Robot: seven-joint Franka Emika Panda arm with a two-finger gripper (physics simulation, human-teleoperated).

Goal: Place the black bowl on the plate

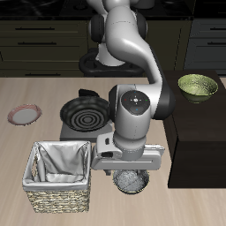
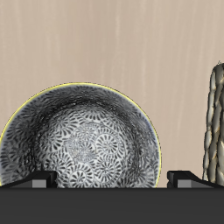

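The bowl [image 1: 131, 182] sat on the table near its front edge, beside the basket [image 1: 59, 177], directly under the gripper [image 1: 131, 173]. The jaws stood spread, not touching the bowl's rim. The plate [image 1: 24, 114] lay well apart. No writing showed.

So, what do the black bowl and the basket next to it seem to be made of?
The black bowl looks like glazed ceramic: thin yellowish rim, glossy grey-silver mottled inside. The basket looks like woven wicker or straw, from its braided tan walls, with what seems a pale cloth lining.
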